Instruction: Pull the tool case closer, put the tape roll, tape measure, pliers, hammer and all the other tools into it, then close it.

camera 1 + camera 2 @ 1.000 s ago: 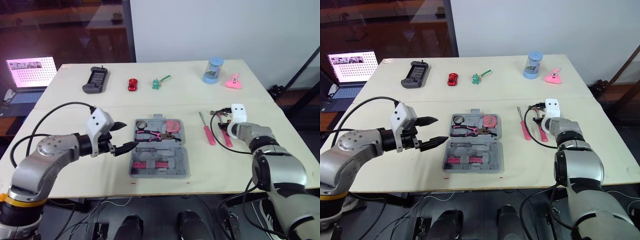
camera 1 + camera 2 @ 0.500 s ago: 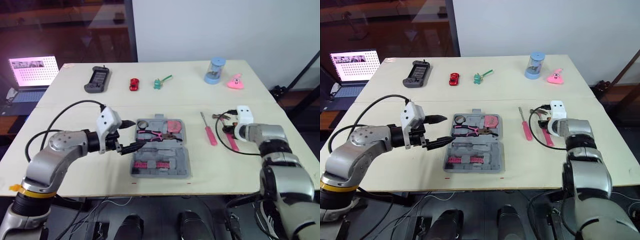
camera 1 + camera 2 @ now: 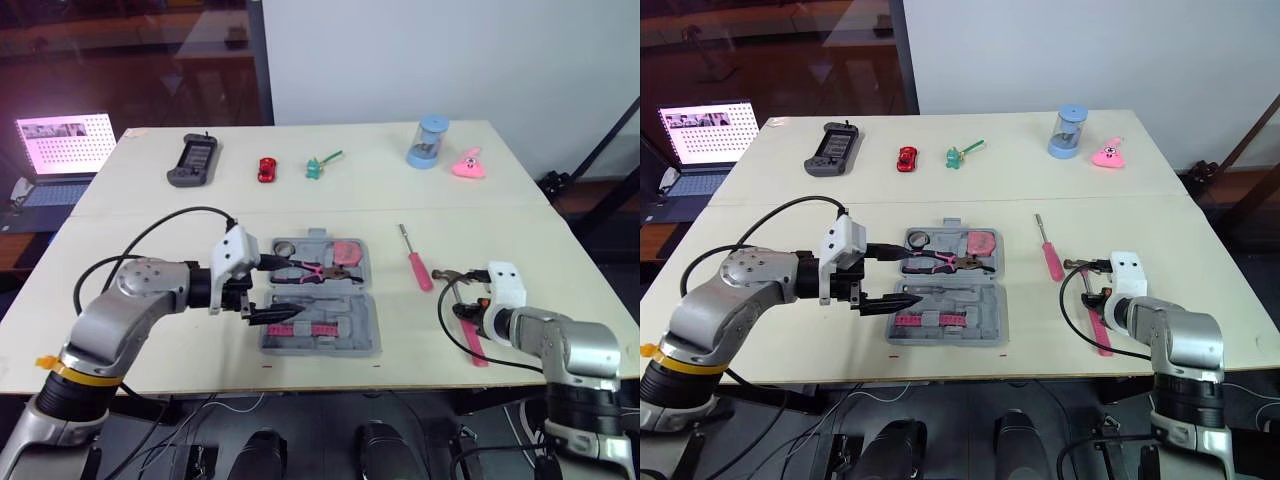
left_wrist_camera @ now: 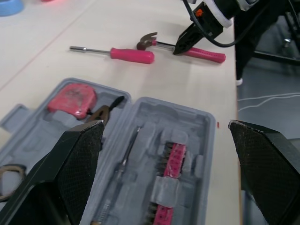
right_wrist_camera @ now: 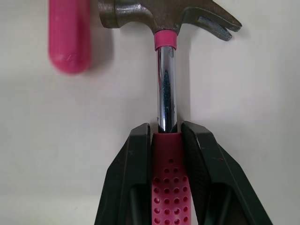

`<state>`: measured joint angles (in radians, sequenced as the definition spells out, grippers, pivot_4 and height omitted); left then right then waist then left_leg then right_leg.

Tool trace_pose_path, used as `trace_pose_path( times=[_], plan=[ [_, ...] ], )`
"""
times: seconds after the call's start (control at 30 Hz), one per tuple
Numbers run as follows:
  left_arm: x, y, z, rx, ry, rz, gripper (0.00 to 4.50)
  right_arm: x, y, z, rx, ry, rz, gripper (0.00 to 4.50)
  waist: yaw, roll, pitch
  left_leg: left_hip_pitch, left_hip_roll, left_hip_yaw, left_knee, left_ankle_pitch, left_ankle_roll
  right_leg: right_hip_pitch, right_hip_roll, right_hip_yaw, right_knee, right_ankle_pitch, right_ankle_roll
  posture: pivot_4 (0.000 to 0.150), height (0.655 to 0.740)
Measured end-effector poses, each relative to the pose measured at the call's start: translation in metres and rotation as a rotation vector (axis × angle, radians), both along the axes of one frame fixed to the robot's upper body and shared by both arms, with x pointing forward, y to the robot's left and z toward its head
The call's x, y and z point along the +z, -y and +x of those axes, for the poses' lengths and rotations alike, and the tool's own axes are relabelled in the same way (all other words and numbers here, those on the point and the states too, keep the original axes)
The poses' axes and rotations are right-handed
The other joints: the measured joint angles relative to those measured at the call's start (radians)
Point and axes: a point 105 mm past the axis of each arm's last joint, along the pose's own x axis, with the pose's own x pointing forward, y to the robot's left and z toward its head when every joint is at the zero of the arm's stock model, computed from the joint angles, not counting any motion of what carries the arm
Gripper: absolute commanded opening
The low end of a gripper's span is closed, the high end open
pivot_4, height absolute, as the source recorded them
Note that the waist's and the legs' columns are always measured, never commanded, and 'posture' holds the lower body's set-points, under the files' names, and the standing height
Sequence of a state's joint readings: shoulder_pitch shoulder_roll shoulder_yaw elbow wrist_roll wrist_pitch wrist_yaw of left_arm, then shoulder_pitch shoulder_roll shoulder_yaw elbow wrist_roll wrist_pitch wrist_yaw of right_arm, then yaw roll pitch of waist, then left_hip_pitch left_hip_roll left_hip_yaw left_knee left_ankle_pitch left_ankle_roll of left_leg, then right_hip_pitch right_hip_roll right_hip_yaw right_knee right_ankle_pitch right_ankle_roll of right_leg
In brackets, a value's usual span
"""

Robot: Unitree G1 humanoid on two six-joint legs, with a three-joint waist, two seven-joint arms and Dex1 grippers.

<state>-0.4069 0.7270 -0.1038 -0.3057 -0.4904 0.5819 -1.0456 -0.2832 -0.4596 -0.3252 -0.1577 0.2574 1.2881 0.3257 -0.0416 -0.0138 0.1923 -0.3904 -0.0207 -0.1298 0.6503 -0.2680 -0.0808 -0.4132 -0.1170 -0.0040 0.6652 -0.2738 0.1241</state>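
1. A pale wooden table (image 3: pixel 400 190) carries everything, and the tool case sits near the middle of its near half.
2. The grey tool case (image 3: pixel 366 318) lies open and flat, its lid half on the side away from the robot.
3. The left gripper (image 3: pixel 292 285) reaches over the case's left edge. Its two black fingers are spread wide, and nothing is between them.
4. The right gripper (image 5: pixel 167 140) is well to the right of the case. Its fingers are closed tight on the top of the hammer's pink grip.
5. The hammer (image 5: pixel 166 93) lies on the table right of the case, outside it, with its steel head on the far end.
6. A pink-handled screwdriver (image 3: pixel 414 263) lies between the case and the hammer, outside the case.
7. Pink-handled pliers (image 3: pixel 305 268) rest inside the case's far half.
8. A pink tape measure (image 3: pixel 345 250) sits in the far right corner of the case.
9. A dark tape roll (image 3: pixel 282 247) sits in the far left corner of the case.
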Motion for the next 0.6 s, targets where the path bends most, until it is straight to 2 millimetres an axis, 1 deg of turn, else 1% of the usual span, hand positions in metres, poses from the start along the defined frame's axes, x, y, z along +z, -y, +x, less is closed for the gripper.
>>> trace_pose_path(
  times=[0.13, 0.17, 0.2, 0.23, 0.27, 0.37, 0.4, 0.47, 0.6],
  plan=[
    [-0.001, 0.001, -0.001, -0.011, -0.006, 0.001, 4.5, -0.002, -0.001, -0.009, 0.014, 0.003, -0.034, 0.51, 0.002, 0.0, 0.0, 0.0, 0.0, 0.0, 0.0, 0.0, 0.0, 0.0, 0.0, 0.0, 0.0, 0.0, 0.0, 0.15, 0.6902],
    [-0.001, 0.001, -0.001, -0.014, -0.007, 0.002, 4.5, -0.003, -0.002, -0.01, 0.023, 0.003, -0.047, 1.56, 0.002, 0.0, 0.0, 0.0, 0.0, 0.0, 0.0, 0.0, 0.0, 0.0, 0.0, 0.0, 0.0, 0.0, 0.0, 0.15, 0.6902],
    [-0.001, 0.001, -0.002, -0.017, -0.009, 0.002, 4.5, -0.002, -0.001, -0.011, 0.04, 0.006, -0.069, 1.9, 0.002, 0.0, 0.0, 0.0, 0.0, 0.0, 0.0, 0.0, 0.0, 0.0, 0.0, 0.0, 0.0, 0.0, 0.0, 0.15, 0.6902],
    [-0.001, 0.001, -0.001, -0.017, -0.01, 0.002, 4.5, -0.001, -0.001, -0.011, 0.055, 0.012, -0.082, 2.36, 0.002, 0.0, 0.0, 0.0, 0.0, 0.0, 0.0, 0.0, 0.0, 0.0, 0.0, 0.0, 0.0, 0.0, 0.0, 0.15, 0.6902],
    [-0.002, 0.0, -0.001, -0.016, -0.013, 0.002, 4.5, 0.0, -0.001, -0.01, 0.07, 0.02, -0.096, 2.92, 0.002, 0.0, 0.0, 0.0, 0.0, 0.0, 0.0, 0.0, 0.0, 0.0, 0.0, 0.0, 0.0, 0.0, 0.0, 0.15, 0.6902],
    [-0.002, 0.0, -0.001, -0.014, -0.016, 0.002, 4.5, 0.008, 0.001, -0.005, 0.1, 0.061, -0.136, 4.37, 0.001, 0.0, 0.0, 0.0, 0.0, 0.0, 0.0, 0.0, 0.0, 0.0, 0.0, 0.0, 0.0, 0.0, 0.0, 0.15, 0.6902],
    [-0.002, 0.0, -0.001, -0.014, -0.016, 0.002, 4.5, 0.01, 0.001, -0.003, 0.106, 0.076, -0.14, 4.45, 0.001, 0.0, 0.0, 0.0, 0.0, 0.0, 0.0, 0.0, 0.0, 0.0, 0.0, 0.0, 0.0, 0.0, 0.0, 0.15, 0.6902],
    [-0.002, 0.0, -0.001, -0.014, -0.016, 0.002, 4.5, 0.012, 0.0, 0.001, 0.118, 0.1, -0.14, 4.45, -0.002, 0.0, 0.0, 0.0, 0.0, 0.0, 0.0, 0.0, 0.0, 0.0, 0.0, 0.0, 0.0, 0.0, 0.0, 0.15, 0.6902],
    [-0.002, 0.0, -0.001, -0.013, -0.015, 0.001, 4.5, 0.006, -0.002, 0.005, 0.141, 0.103, -0.144, 4.45, 0.0, 0.0, 0.0, 0.0, 0.0, 0.0, 0.0, 0.0, 0.0, 0.0, 0.0, 0.0, 0.0, 0.0, 0.0, 0.15, 0.6902]
  ],
)
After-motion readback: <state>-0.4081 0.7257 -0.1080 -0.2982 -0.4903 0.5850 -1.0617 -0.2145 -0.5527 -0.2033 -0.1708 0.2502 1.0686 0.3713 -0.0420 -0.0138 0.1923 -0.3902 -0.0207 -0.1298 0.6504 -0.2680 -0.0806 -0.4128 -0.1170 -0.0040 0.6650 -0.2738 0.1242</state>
